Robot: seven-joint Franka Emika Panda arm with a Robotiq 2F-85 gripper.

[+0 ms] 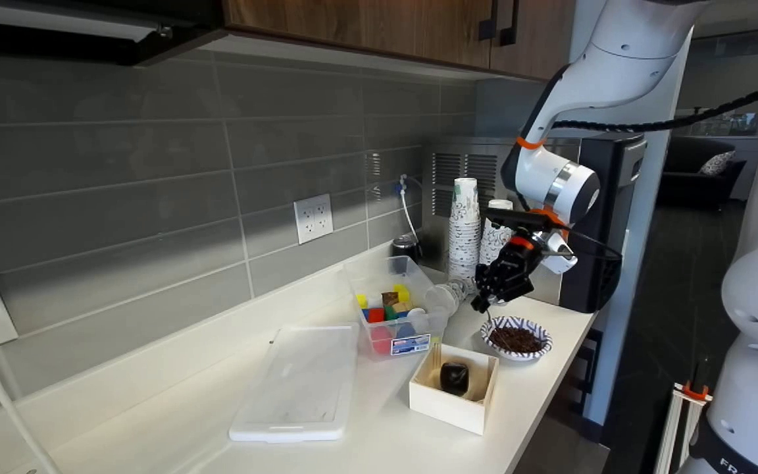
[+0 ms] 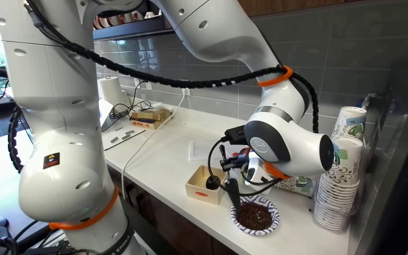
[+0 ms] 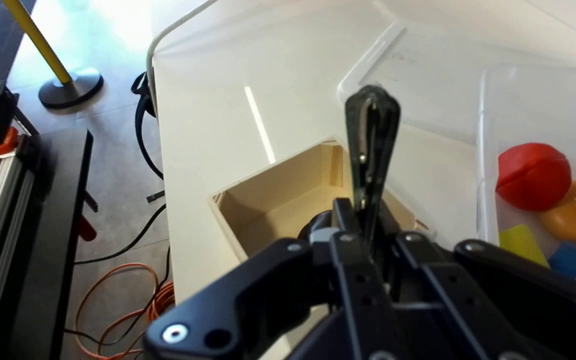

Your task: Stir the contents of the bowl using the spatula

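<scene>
Your gripper (image 3: 366,220), lower centre of the wrist view, jaws clamped on the spatula (image 3: 369,155), blade (image 2: 233,196) in the bowl (image 2: 275,216) (patterned rim, dark contents (image 2: 255,216)), low, right of centre in an exterior view.

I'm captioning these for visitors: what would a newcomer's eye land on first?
Probably the white robot arm, arching over the counter in both exterior views. Next, perhaps, the black spatula clamped in the gripper, reaching down to the zigzag-patterned bowl of dark bits. In the wrist view, the red ball-like piece in the clear tub at right stands out.
</scene>
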